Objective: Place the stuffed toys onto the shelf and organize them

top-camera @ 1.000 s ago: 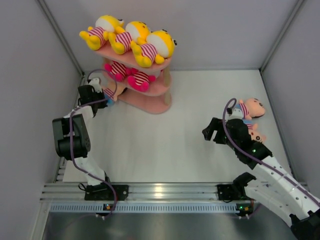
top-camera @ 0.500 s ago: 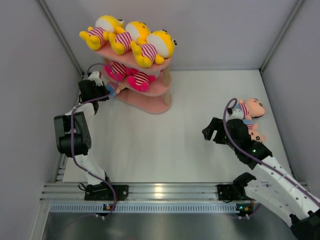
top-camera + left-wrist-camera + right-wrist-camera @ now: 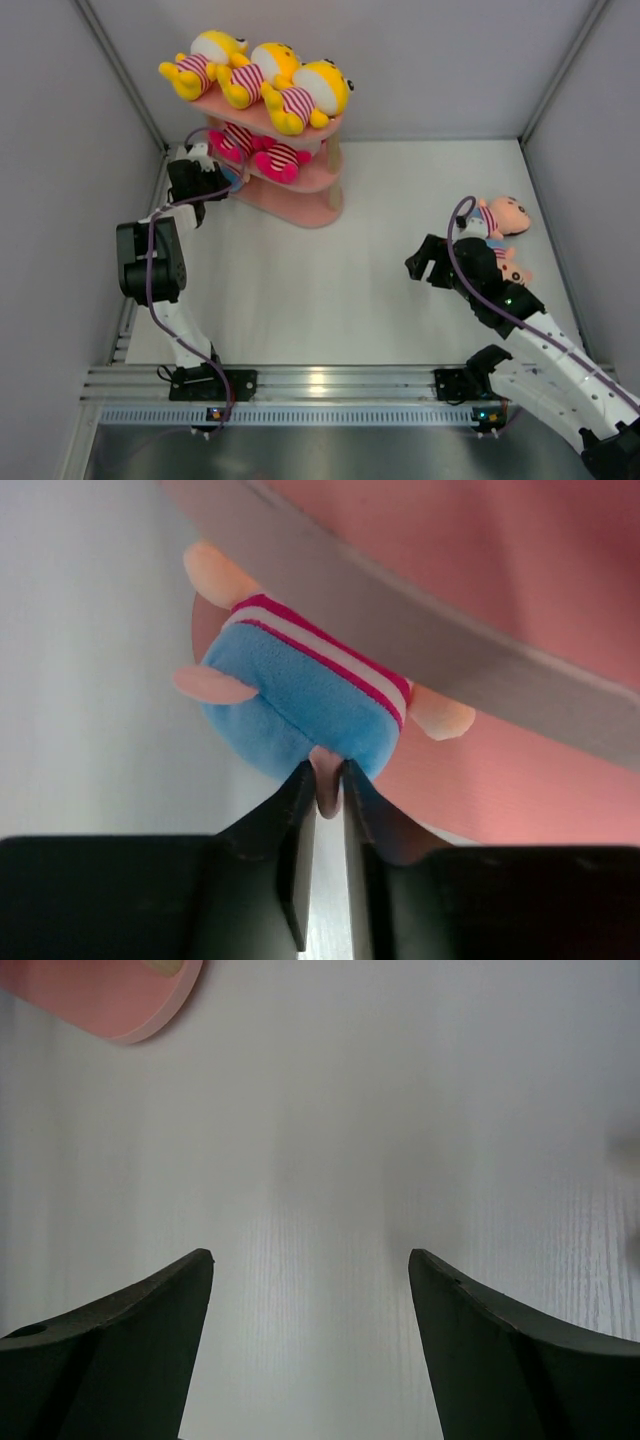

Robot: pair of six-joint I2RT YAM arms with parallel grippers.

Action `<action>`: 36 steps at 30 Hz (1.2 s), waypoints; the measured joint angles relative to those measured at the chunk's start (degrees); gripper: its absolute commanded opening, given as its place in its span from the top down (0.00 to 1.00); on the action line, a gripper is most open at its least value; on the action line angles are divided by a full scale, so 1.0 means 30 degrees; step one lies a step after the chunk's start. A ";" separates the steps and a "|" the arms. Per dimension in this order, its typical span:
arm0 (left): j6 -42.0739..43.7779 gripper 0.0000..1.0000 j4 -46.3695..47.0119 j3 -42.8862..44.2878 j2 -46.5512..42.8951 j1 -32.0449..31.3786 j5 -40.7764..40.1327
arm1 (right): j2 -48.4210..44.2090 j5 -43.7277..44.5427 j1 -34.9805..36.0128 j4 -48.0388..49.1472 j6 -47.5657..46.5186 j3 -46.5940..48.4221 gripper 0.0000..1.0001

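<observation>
The pink three-tier shelf (image 3: 315, 205) stands at the far left. Three yellow toys (image 3: 300, 95) lie on its top board and two pink-and-white toys (image 3: 262, 152) on the middle board. My left gripper (image 3: 222, 178) is opening to let go of the leg of a peach-faced toy with a blue bottom (image 3: 300, 700), which is pushed under the middle board over the bottom board (image 3: 520, 790). Two more peach-faced toys (image 3: 500, 218) lie on the table at the right, behind my right arm. My right gripper (image 3: 420, 265) is open and empty over bare table, its fingers (image 3: 130, 1340) wide apart.
White walls close in the table at the left, back and right. The shelf's bottom board edge (image 3: 110, 1000) shows in the right wrist view's top left corner. A metal rail (image 3: 320, 385) runs along the near edge.
My left gripper has moved away and rightward with the peach-faced toy, from beside the shelf's left end to under the middle board. The right arm has not moved.
</observation>
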 measured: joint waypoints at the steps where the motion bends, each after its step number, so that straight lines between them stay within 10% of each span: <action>1: 0.0007 0.65 0.0022 0.0000 0.0000 0.0000 0.0000 | 0.0007 0.0124 0.0000 -0.0051 0.0066 0.0000 0.19; 14: 0.0219 0.40 0.0029 -0.1887 -0.2565 0.0000 -0.1013 | 0.3286 0.2914 -0.1035 -0.2222 -0.1217 0.2703 0.06; 26: 0.0860 0.40 -0.4444 -0.3104 -0.6783 0.0000 -0.0780 | 1.1446 -0.1392 -1.4659 -0.1355 -0.4991 0.9661 0.05; 33: 0.3985 0.40 -0.8918 -0.4226 -0.9522 0.0000 0.0102 | 1.7639 -0.4291 -1.7624 0.0240 -0.6237 1.1795 0.04; 36: 0.5442 0.41 -1.1060 -0.4211 -0.9908 0.0000 0.0969 | 1.9635 -0.5217 -1.7813 0.0619 -0.6666 1.1897 0.25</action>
